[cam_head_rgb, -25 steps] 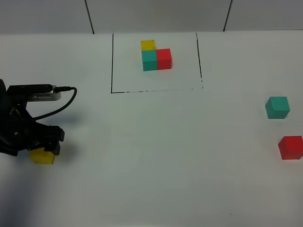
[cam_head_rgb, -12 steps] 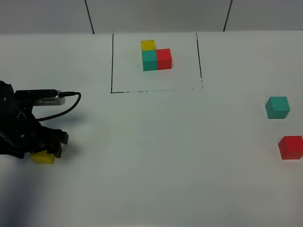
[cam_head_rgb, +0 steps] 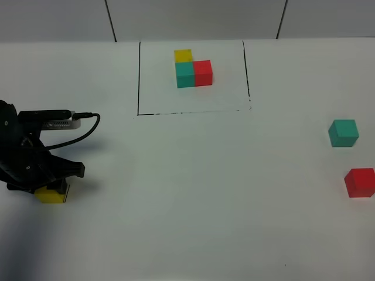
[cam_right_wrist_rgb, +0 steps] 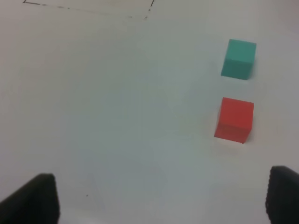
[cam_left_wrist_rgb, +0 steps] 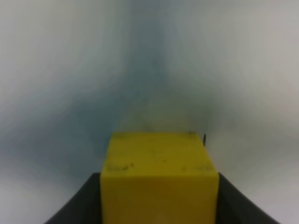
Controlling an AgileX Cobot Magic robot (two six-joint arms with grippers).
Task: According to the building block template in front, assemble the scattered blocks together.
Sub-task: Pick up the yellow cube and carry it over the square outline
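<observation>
One yellow cube (cam_head_rgb: 51, 196) sits clamped in the left end effector (cam_head_rgb: 50, 187) overhead, on the surface (cam_head_rgb: 193, 175), well apart from the template (cam_head_rgb: 193, 71). Left wrist: cube squarely between the jaws, probably for lifting. Right wrist: right end effector (cam_right_wrist_rgb: 161, 200) spread apart, with the teal cube (cam_right_wrist_rgb: 239, 59) and red cube (cam_right_wrist_rgb: 235, 119) ahead.

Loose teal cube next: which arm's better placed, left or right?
Right. The teal cube sits far right, in the right wrist view by the red cube, with the right gripper open. The left gripper is shut on the yellow cube, far left.
</observation>
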